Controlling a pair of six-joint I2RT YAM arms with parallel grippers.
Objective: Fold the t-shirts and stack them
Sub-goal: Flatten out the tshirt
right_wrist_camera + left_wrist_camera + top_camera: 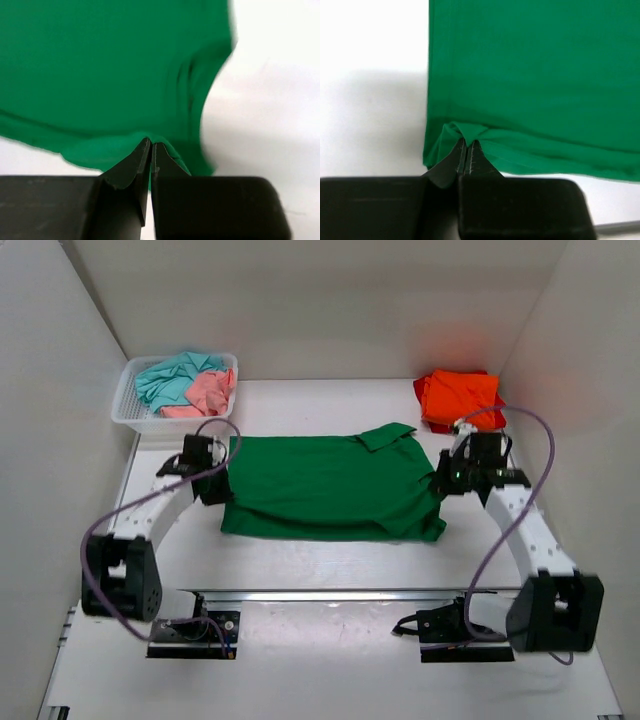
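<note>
From above, we are seeing the green t-shirt [330,485] held up over the middle of the surface [330,565]. Its long axis is running from side to side, with the collar at the right end. Our left hand [222,483] is sitting at its left edge and our right hand [441,480] at its right edge, so the cloth is stretching inward from each. The orange t-shirt [460,398] is lying folded at the far right. The teal t-shirt [170,378] and pink t-shirt [210,392] are waiting in the basket [125,408].

At the left wrist, our left hand [466,146] is pinching shut on a raised tuck of the green hem, close to a corner.

At the right wrist, our right hand [150,146] is likewise nipping the green edge, fully closed on the fabric.
</note>
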